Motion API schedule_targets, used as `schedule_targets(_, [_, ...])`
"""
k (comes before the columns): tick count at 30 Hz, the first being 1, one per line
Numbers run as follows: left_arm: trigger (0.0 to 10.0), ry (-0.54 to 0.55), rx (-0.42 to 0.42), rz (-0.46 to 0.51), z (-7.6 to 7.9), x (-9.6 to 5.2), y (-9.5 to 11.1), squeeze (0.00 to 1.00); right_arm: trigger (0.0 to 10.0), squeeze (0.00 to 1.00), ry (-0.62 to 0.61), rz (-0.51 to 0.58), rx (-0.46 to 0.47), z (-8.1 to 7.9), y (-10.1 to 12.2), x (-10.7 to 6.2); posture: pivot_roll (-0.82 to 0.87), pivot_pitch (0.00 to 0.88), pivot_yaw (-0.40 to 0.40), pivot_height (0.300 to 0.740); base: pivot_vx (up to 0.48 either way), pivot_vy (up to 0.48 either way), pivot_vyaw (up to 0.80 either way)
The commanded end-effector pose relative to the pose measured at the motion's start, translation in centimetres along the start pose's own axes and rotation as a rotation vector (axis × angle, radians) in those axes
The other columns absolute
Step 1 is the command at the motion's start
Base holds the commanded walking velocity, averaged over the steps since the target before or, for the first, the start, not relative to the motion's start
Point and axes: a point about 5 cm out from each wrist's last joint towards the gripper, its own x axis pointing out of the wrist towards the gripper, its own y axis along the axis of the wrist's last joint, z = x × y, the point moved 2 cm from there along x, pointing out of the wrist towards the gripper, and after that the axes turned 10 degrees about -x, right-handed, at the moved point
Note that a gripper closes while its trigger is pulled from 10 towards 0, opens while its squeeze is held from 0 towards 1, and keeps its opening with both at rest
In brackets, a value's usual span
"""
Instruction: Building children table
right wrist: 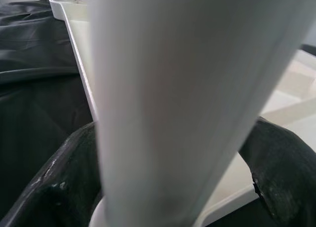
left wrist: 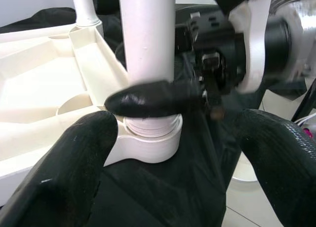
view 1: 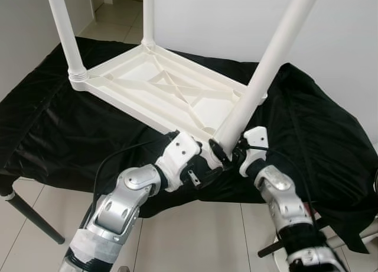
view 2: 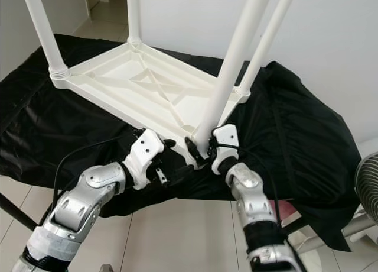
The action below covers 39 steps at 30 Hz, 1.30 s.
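White plastic filled the middle of the frame: a child's table (view 1: 159,88) lay upside down on a black cloth (view 1: 71,136) that covered the tabletop, its ribbed underside facing up. Three legs stood in their corner sockets toward the upper left (view 1: 64,29), upper centre (view 1: 148,15) and right (view 2: 266,44). The fourth, the near leg (view 1: 269,59), rose slantwise from the near corner socket (left wrist: 148,138) at lower centre toward the upper right of the frame.

Both arms met at the foot of that near leg. The right end effector (view 1: 230,151) was pinching it just above the socket, one finger (right wrist: 64,187) on either side of the white tube in its wrist view. The left end effector (left wrist: 168,153) sat just beside the same corner with its fingers (left wrist: 74,163) spread apart, holding nothing, the socket and the other arm's finger showing between them.

At the lower right of the right eye view a grey fan (view 2: 367,183) stood on the tiled floor (view 1: 195,236).
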Motion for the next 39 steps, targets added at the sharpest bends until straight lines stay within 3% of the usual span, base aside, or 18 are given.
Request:
schedule_targets(1, [10.0, 0.039, -0.003, -0.005, -0.2, 0.3, -0.1, 0.00, 10.0, 0.00, 0.035, -0.011, 0.001, 0.0, -0.4, -0.1, 0.05, 0.048, -0.106, 0.740, 0.000, 0.000, 0.00])
schedule_targets(6, [10.0, 0.040, -0.004, -0.006, -0.3, 0.2, -0.1, 0.00, 10.0, 0.00, 0.077, -0.015, -0.014, 0.2, -0.4, 0.3, 0.05, 0.048, -0.106, 0.740, 0.000, 0.000, 0.00])
schedule_targets(7, [10.0, 0.041, -0.004, -0.005, -0.3, 0.2, 0.0, 0.00, 4.6, 0.00, 0.089, -0.022, -0.022, 0.3, -0.5, 0.7, 0.05, 0.049, -0.104, 0.740, 0.000, 0.000, 0.00])
schedule_targets(8, [10.0, 0.041, -0.004, -0.005, -0.3, 0.2, 0.0, 0.00, 4.6, 0.00, 0.089, -0.022, -0.022, 0.3, -0.5, 0.7, 0.05, 0.049, -0.104, 0.740, 0.000, 0.000, 0.00])
schedule_targets(9, [10.0, 0.042, -0.003, -0.004, -0.3, 0.3, 0.0, 0.00, 0.0, 0.00, 0.101, -0.032, -0.024, 0.3, -0.7, 1.1, 0.05, 0.048, -0.107, 0.740, 0.000, 0.000, 0.00])
schedule_targets(19, [10.0, 0.054, -0.004, 0.000, -0.5, 0.2, 0.0, 0.00, 0.0, 0.00, 0.124, -0.045, -0.003, 0.5, -1.3, 1.3, 0.06, 0.046, -0.116, 0.740, 0.000, 0.000, 0.00])
schedule_targets(24, [10.0, 0.054, -0.005, 0.002, -0.5, 0.2, 0.1, 0.00, 0.0, 0.00, 0.073, -0.042, 0.001, 1.1, -1.4, 1.0, 0.06, 0.048, -0.115, 0.740, 0.000, 0.000, 0.00])
schedule_targets(25, [10.0, 0.053, -0.004, 0.001, -0.5, 0.2, 0.1, 0.00, 5.1, 0.00, 0.031, -0.054, -0.010, 1.6, -1.5, 0.9, 0.06, 0.048, -0.114, 0.740, 0.000, 0.000, 0.00])
schedule_targets(26, [10.0, 0.053, -0.004, 0.001, -0.5, 0.2, 0.1, 0.00, 5.1, 0.00, 0.031, -0.054, -0.010, 1.6, -1.5, 0.9, 0.06, 0.048, -0.114, 0.740, 0.000, 0.000, 0.00])
schedule_targets(27, [10.0, 0.053, -0.004, 0.000, -0.5, 0.1, 0.0, 0.00, 10.0, 0.00, -0.024, -0.083, -0.025, 2.2, -1.8, 0.9, 0.05, 0.048, -0.114, 0.740, 0.000, 0.000, 0.00])
schedule_targets(31, [10.0, 0.049, -0.004, -0.005, -0.4, 0.1, -0.1, 0.00, 10.0, 0.00, -0.228, -0.134, 0.023, 3.4, -2.4, 0.5, 0.05, 0.052, -0.111, 0.740, 0.000, 0.000, 0.00])
schedule_targets(34, [10.0, 0.047, -0.005, -0.006, -0.4, 0.1, -0.1, 0.00, 10.0, 0.00, -0.254, -0.136, 0.044, 3.4, -2.5, 0.3, 0.05, 0.052, -0.111, 0.740, 0.000, 0.000, 0.00])
schedule_targets(39, [10.0, 0.035, -0.008, -0.012, -0.1, 0.1, -0.2, 0.00, 10.0, 0.00, -0.429, -0.166, 0.102, 2.8, -3.1, -0.5, 0.05, 0.057, -0.106, 0.740, 0.000, 0.000, 0.00])
